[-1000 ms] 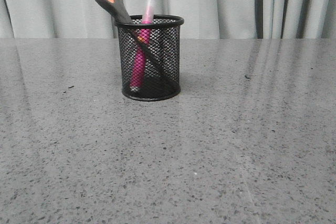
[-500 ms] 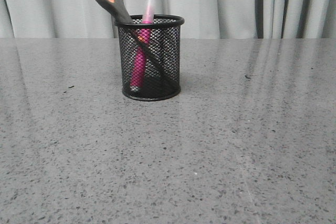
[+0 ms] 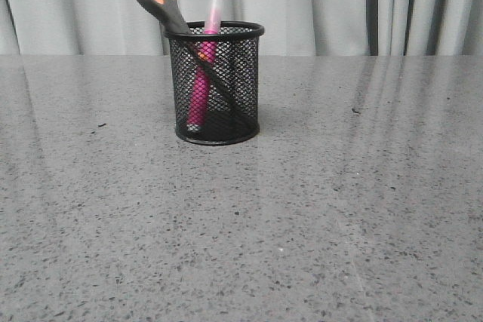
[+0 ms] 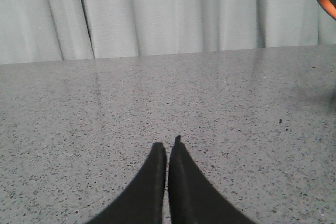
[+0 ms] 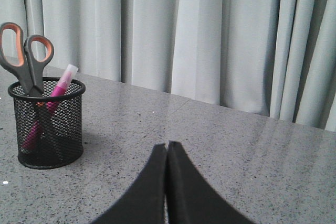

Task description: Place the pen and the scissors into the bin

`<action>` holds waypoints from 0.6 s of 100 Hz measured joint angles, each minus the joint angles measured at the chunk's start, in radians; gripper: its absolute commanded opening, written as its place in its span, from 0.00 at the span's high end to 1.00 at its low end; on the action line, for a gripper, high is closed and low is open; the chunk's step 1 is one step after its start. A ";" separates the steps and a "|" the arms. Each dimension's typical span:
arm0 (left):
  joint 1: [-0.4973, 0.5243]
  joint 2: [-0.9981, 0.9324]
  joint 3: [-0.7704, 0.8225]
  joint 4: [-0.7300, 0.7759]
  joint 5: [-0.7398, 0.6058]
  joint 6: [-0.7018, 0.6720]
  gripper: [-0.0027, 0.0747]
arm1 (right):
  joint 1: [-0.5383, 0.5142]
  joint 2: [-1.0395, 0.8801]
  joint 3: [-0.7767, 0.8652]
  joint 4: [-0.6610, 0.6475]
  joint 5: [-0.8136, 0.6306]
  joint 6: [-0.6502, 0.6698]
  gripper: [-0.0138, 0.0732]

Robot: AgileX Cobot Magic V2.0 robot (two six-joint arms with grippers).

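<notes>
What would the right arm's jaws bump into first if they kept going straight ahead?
Probably nothing on the table: the right gripper points past the bin, toward the curtain behind. Depth is hard to judge.

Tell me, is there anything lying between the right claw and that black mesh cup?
No. In the right wrist view, only bare speckled table separates the shut right gripper from the bin, which holds the scissors and pen.

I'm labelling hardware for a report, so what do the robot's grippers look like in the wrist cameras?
Both look alike: the left gripper and right gripper each have two matte black jaws, ridged and straight, tapering to narrow tips. No cables, markings or arm links show.
</notes>
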State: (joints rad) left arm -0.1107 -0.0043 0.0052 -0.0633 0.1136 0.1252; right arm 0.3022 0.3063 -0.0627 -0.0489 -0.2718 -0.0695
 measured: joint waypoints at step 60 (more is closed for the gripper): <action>0.000 0.000 0.000 0.000 0.000 0.000 0.99 | -0.006 -0.052 0.001 0.043 0.115 0.000 0.91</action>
State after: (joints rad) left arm -0.1107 -0.0043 0.0052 -0.0633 0.1136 0.1252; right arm 0.2957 0.2547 -0.0619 -0.0064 -0.1572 -0.0695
